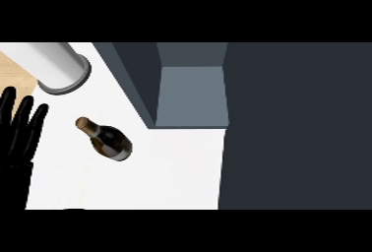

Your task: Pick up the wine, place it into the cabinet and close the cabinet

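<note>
A dark wine bottle [109, 140] with a brown cork top stands on the white counter [167, 172], seen from above, left of centre. My left hand [18, 130] shows at the left edge with its fingers straight and pointing up, apart from the bottle. The dark grey cabinet [189, 93] stands open behind and to the right of the bottle, its lighter inner shelf showing. The cabinet door [294, 128] fills the right side of the view. My right hand is out of sight.
A white and grey cylinder [54, 66] stands at the back left of the counter. A strip of wooden floor [15, 74] shows beyond the counter's left edge.
</note>
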